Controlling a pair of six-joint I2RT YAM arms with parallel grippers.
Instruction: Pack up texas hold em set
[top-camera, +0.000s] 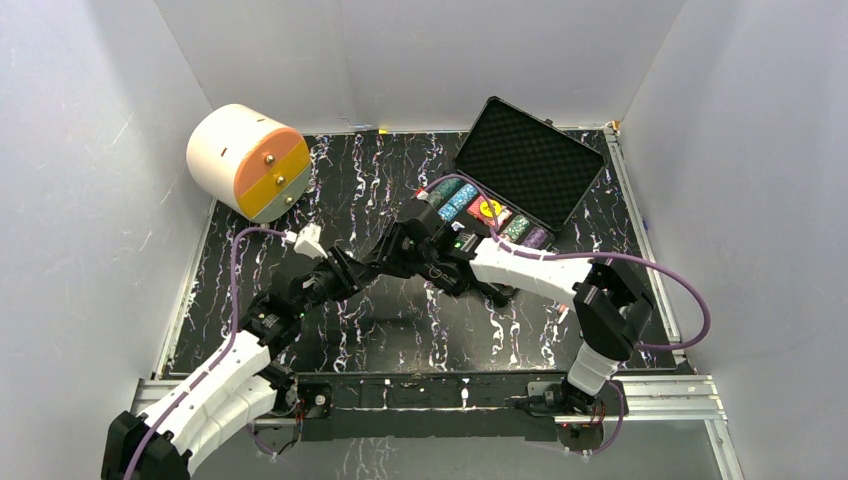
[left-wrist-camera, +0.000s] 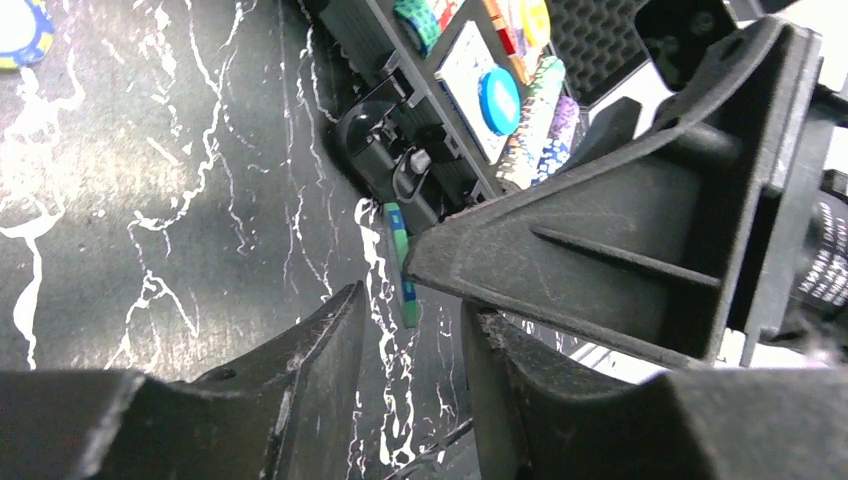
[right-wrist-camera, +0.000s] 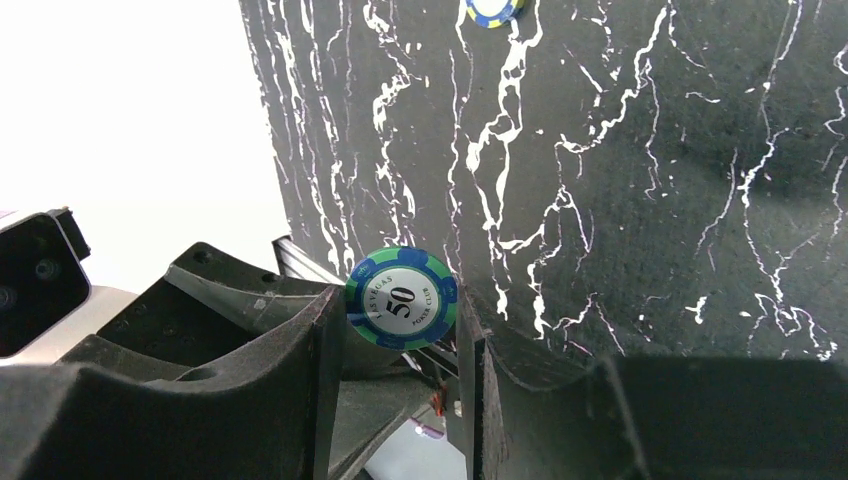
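- Far left of the case (top-camera: 530, 165), the drawer unit (top-camera: 245, 160) plays no part.
- Just left of the case, the left claw (left-wrist-camera: 410, 322) stands partly released, its tips either side of the green-and-blue chip (left-wrist-camera: 400, 255); whether they touch it I cannot tell.
- Nearer the case, the right claw (right-wrist-camera: 400, 305) is clenched on that chip's rim, holding it on edge.
- That chip is probably light, stiff and slick, so take it across opposite rim points.
- Rightmost, the case lies open with chip rows inside.

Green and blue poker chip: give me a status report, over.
Right gripper shut on the round green-and-blue poker chip. Left gripper open, jaws either side of it. Black hard case open; blue-and-yellow chip loose on table.
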